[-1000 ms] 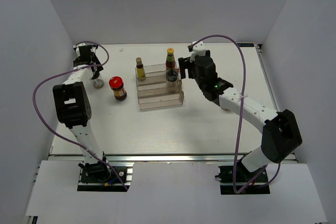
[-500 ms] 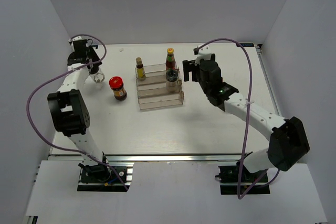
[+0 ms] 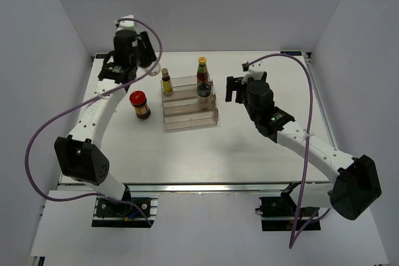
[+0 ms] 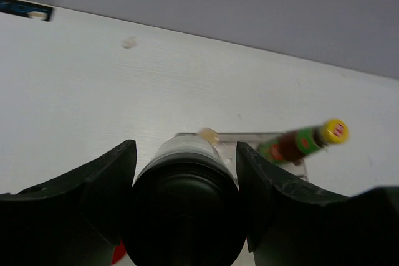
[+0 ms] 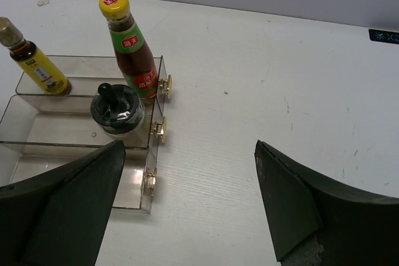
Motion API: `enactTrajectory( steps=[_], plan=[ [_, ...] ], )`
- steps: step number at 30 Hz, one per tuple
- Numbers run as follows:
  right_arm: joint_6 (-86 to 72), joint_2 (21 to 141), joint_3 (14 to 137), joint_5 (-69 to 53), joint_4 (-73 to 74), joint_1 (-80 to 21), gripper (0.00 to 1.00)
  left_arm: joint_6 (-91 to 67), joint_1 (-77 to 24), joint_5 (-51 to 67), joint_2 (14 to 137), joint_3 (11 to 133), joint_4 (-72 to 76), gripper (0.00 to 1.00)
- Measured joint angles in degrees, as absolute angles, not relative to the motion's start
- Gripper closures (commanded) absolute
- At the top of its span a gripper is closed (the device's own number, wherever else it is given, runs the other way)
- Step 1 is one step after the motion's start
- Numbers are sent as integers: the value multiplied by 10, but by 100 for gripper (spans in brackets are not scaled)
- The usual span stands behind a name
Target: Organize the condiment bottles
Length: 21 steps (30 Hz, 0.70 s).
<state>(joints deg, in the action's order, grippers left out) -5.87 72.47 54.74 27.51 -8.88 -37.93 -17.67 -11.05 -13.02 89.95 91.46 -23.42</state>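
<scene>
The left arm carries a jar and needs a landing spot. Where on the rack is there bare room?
The rack's lowest step is bare. Its middle step is free left of the black-topped shaker. The top step has a gap between the slim brown bottle and the red-sauce bottle. Its right end is crowded.

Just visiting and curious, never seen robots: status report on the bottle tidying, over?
Left end effector shut on small jar, held above table. Right end effector open, empty, beside rack. Three bottles in rack; red-lidded jar on table. Nothing in the way.
</scene>
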Motion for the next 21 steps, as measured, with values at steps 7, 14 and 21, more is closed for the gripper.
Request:
enactTrajectory(
  steps=[7,14,21],
  plan=[
    [-69,686,517,302,-86,-379,11,-185,-206,-148,884,848,-240,92],
    [-71,679,507,316,-84,-379,11,-200,-223,-174,897,828,-249,94],
    [-71,680,507,321,-83,-379,11,-205,-225,-176,909,807,-235,94]
  ],
)
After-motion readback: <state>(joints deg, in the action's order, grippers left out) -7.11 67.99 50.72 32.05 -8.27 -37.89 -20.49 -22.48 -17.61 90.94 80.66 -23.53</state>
